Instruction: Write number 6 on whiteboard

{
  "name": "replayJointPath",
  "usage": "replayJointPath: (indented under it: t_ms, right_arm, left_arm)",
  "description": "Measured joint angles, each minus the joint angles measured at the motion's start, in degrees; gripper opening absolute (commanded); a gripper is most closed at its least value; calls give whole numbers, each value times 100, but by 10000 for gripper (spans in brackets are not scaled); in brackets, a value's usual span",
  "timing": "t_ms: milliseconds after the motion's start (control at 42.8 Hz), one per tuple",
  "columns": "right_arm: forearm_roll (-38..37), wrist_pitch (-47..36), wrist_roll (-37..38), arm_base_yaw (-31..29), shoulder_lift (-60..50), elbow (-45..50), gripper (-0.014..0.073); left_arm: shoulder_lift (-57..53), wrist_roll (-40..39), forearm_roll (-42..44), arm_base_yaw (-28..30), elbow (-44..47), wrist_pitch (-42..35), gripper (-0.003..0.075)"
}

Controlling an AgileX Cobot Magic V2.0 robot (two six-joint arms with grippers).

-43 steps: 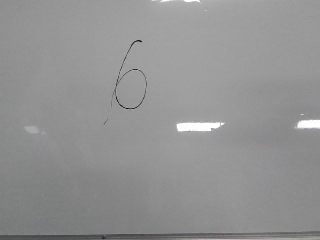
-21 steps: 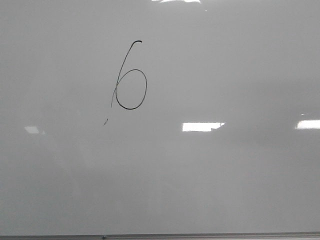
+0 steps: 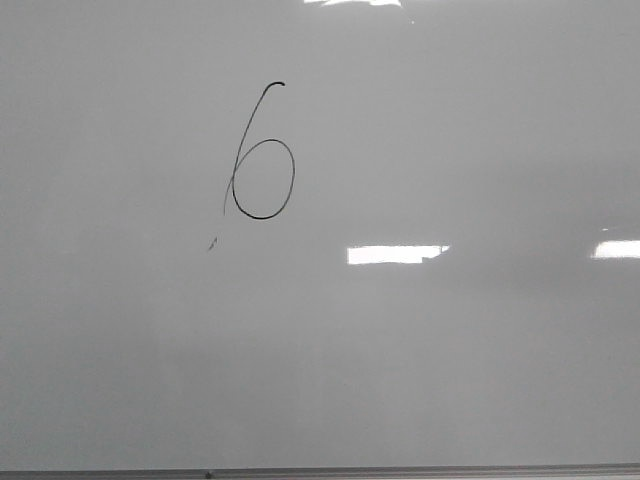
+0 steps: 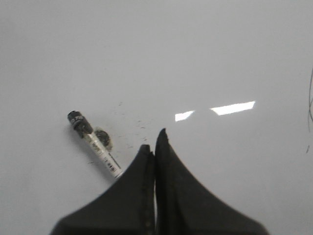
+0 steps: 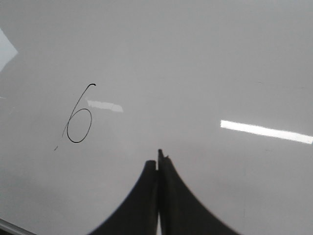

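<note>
The whiteboard is big and shiny and fills the front view, with a thin grey strip along its near edge. Bright blocks of light shine on it. The 6 is drawn on it in thin black pen, left of the middle and in the far half. It has a tall leaning line with a small hook at the top and a round loop below. A tiny dark speck sits just below and left of the 6. That 6 is the only writing easy to read.

The left claw hangs over the whiteboard with its two dark fingers pressed together, holding nothing. A pen lies flat on the whiteboard just beside it. The pen has a black cap and a white body with small print too blurry to read.

The right claw is pressed closed too and is empty. The 6 shows off to one side of it.

Since a second ago the 6 has not changed. One block of light in the front view has slid a little.
</note>
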Motion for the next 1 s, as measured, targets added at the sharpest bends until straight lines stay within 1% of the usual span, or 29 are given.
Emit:
replayJointPath:
  t_ms: [117,234,397,1005]
  right_arm:
    - [0,0,0,0,0,0,-61]
    - [0,0,0,0,0,0,-61]
    - [0,0,0,0,0,0,-61]
    - [0,0,0,0,0,0,-61]
  left_arm:
    - [0,-268,123,-139,559,-701,-20]
    - [0,-572,168,-102,1012,-995,-20]
    - [0,-757,180,21,1076,-983,-20]
    - [0,-805,193,31,1076,-983,-20]
